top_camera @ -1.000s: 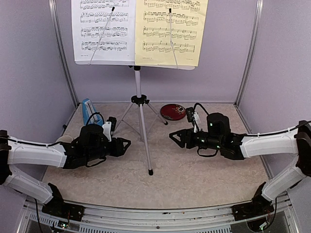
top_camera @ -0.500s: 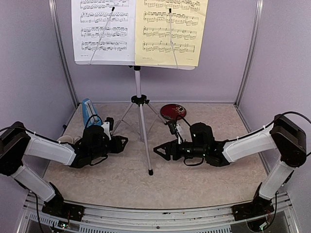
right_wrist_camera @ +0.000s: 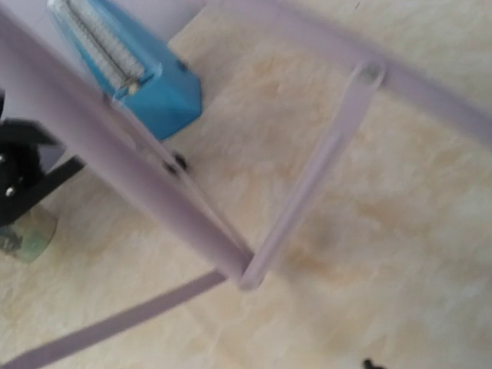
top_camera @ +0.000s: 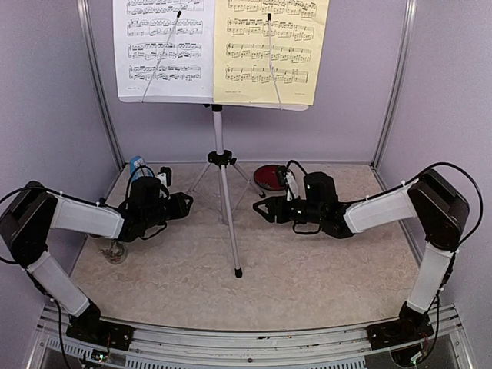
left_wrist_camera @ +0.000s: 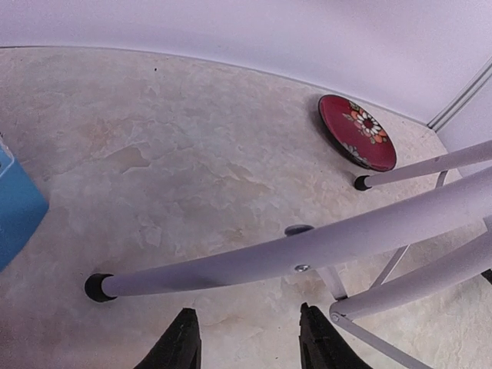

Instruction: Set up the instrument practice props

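Closing on the tripod from both sides, the arms appear to be at the stand-positioning step. The music stand (top_camera: 221, 159) is upright at mid-frame, with the white sheet (top_camera: 161, 46) and yellow sheet (top_camera: 269, 46) on it at the top. The left gripper (left_wrist_camera: 250, 338) has its jaws part open and empty, with a tripod leg (left_wrist_camera: 254, 257) just ahead. The right gripper (top_camera: 262, 210) faces the legs, and its jaws are part open and empty. The next move likely calls for a square hold on a leg. The blue metronome (right_wrist_camera: 161, 96) stands at the desk's left rear. The red plate (left_wrist_camera: 357, 132) lies near a rear foot and the mug (top_camera: 114, 250) sits under the left arm, so both are at risk of a knock.
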Robot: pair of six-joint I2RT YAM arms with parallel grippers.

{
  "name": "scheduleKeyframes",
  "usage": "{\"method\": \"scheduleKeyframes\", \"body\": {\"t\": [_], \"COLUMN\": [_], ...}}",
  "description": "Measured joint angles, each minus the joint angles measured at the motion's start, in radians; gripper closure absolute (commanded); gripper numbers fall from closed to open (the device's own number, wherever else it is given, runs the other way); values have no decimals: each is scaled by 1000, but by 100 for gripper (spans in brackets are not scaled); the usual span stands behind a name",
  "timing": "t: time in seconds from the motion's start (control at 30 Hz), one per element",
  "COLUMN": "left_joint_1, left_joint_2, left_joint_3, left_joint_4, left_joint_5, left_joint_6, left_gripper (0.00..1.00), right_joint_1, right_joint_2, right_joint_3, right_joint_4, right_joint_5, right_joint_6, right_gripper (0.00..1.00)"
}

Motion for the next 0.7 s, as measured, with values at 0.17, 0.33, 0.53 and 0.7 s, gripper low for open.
{"method": "scheduleKeyframes", "body": {"t": [0.17, 0.33, 0.53, 0.7], "left_joint_1": [5, 9, 26, 37], "left_joint_2": [39, 68, 88, 126], "left_joint_3": [-1, -1, 6, 43], "left_joint_4": [-21, -29, -31, -37], "left_joint_5": [4, 7, 10, 7], "left_joint_6": [-1, -1, -1, 0], "left_gripper": [59, 58, 58, 58], "right_joint_1": [28, 13, -51, -37], "right_joint_2": [0, 6, 67, 34], "right_joint_3": [-64, -53, 54, -30], "right_joint_4": [15, -15, -52, -27], "right_joint_5": [-18, -5, -8, -50], "right_joint_6": [4, -43, -102, -68], "right_gripper": [33, 37, 31, 25]}}
